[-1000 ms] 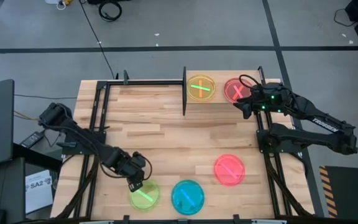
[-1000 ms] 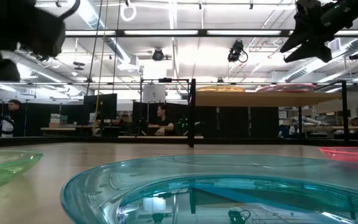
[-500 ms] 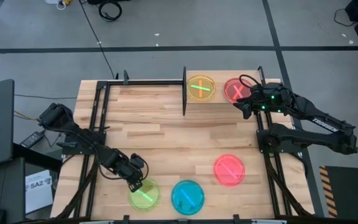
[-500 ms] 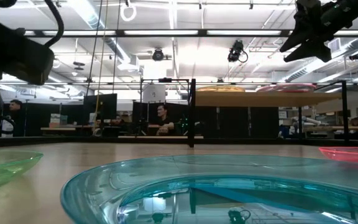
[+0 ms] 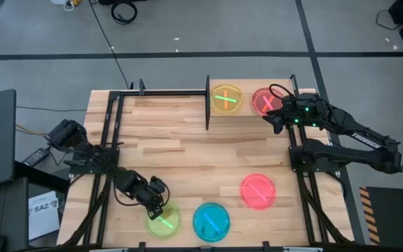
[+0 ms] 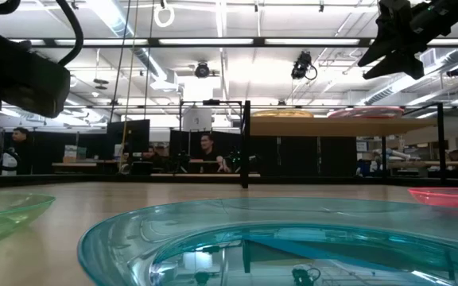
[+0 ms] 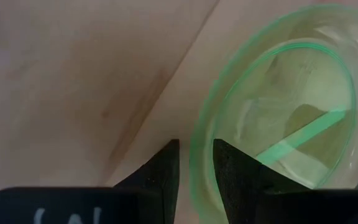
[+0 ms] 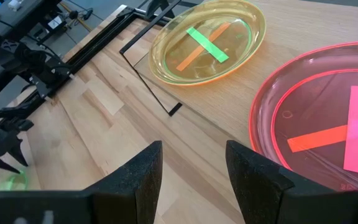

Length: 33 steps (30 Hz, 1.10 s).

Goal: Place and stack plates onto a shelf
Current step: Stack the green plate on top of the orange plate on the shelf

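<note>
Compared with a second ago, the left gripper point(image 5: 155, 208) has been carried lower and slightly outward along the near-left part of the table point(image 5: 180, 150), so that it is now set at the rim of the green plate point(image 5: 162, 220). In the left wrist view its fingers point(image 7: 227, 168) are seen drawn narrow, one on each side of the plate's edge, though a firm hold cannot be confirmed. The plate itself is found where it was, flat on the wood beside the teal plate point(image 5: 211, 221), with the pink plate point(image 5: 258, 191) lying further right. No change is seen at the right gripper point(image 5: 274, 119), which is held above the shelf point(image 5: 245, 92) beside the pink stack point(image 5: 266, 101), its fingers point(image 8: 141, 171) part open and empty. The orange plate with a green strip on it point(image 5: 227, 99) is unmoved on the shelf's other half.
</note>
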Each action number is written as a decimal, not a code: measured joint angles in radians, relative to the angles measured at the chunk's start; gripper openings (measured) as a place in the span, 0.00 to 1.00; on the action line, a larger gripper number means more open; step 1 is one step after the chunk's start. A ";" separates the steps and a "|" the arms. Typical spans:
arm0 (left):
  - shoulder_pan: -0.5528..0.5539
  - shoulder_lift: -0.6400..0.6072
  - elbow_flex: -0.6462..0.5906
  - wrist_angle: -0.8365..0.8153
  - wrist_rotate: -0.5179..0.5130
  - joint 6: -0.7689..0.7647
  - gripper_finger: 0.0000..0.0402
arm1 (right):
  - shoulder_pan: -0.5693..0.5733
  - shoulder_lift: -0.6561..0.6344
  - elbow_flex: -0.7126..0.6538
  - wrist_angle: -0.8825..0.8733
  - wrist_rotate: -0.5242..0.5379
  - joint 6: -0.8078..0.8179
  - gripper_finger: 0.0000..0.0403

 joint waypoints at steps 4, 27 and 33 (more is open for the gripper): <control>0.000 0.006 -0.001 -0.001 0.000 0.000 0.25 | 0.000 0.000 0.000 0.008 0.000 0.000 0.45; 0.022 -0.052 -0.006 -0.034 -0.026 0.030 0.02 | 0.000 0.037 0.000 0.071 0.000 0.003 0.45; 0.058 -0.089 -0.006 -0.041 -0.033 0.071 0.02 | 0.000 0.079 0.000 0.120 -0.027 0.003 0.45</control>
